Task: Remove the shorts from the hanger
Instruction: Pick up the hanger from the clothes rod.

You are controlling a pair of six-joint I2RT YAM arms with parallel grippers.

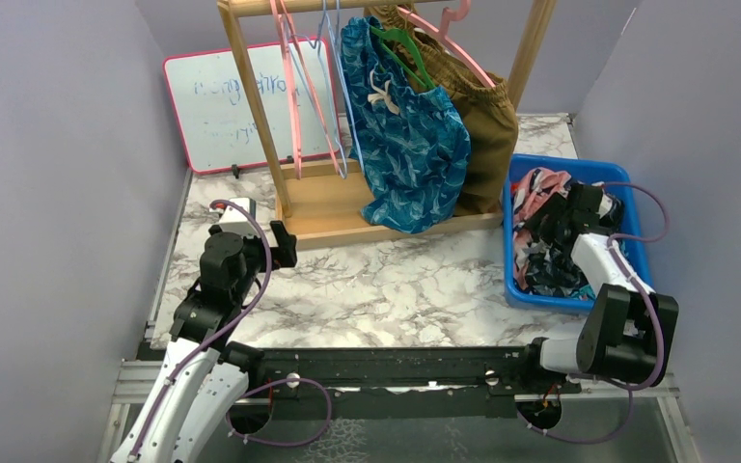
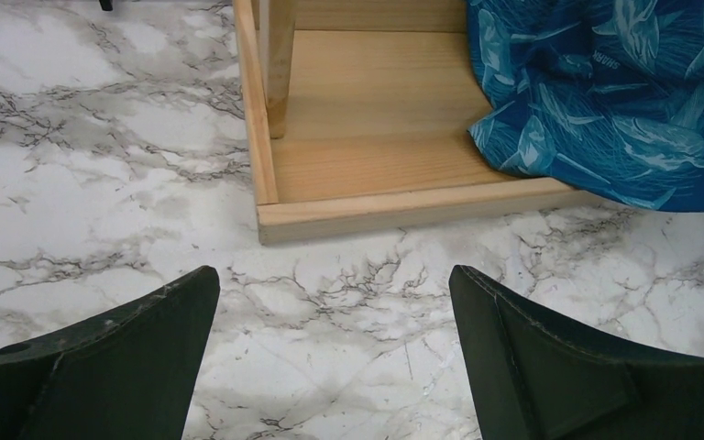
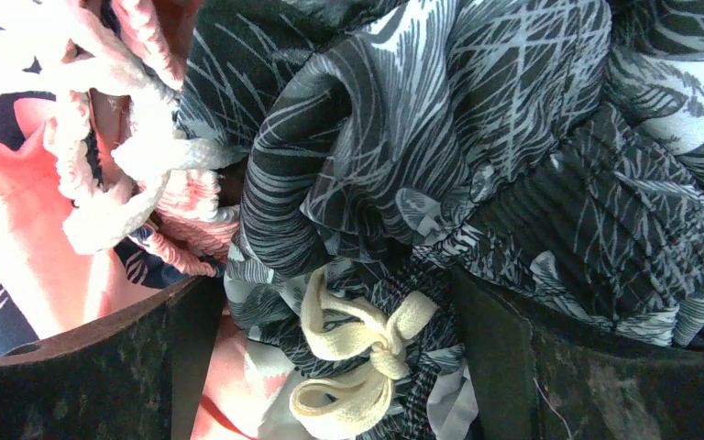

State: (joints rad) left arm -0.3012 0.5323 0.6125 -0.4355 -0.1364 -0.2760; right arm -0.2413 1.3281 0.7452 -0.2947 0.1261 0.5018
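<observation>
Teal-blue patterned shorts (image 1: 410, 145) hang on a green hanger (image 1: 403, 50) on the wooden rack. Behind them, orange-brown shorts (image 1: 490, 130) hang on a pink hanger (image 1: 449, 43). My right gripper (image 1: 552, 224) is down in the blue bin (image 1: 543, 164), open. Black patterned shorts (image 3: 477, 137) with a cream drawstring bow (image 3: 357, 348) lie between its spread fingers (image 3: 335, 284). Pink-and-navy shorts (image 3: 18, 220) lie beside them. My left gripper (image 2: 332, 275) hovers open and empty over the marble table, just in front of the rack's base (image 2: 376, 137). The teal shorts' hem (image 2: 605, 101) droops onto that base.
Empty pink (image 1: 294, 87) and light blue (image 1: 333, 68) hangers hang at the rack's left end. A whiteboard (image 1: 222, 106) leans against the back wall behind the rack. Grey walls close in on both sides. The marble table (image 1: 396, 280) spreads between rack and arm bases.
</observation>
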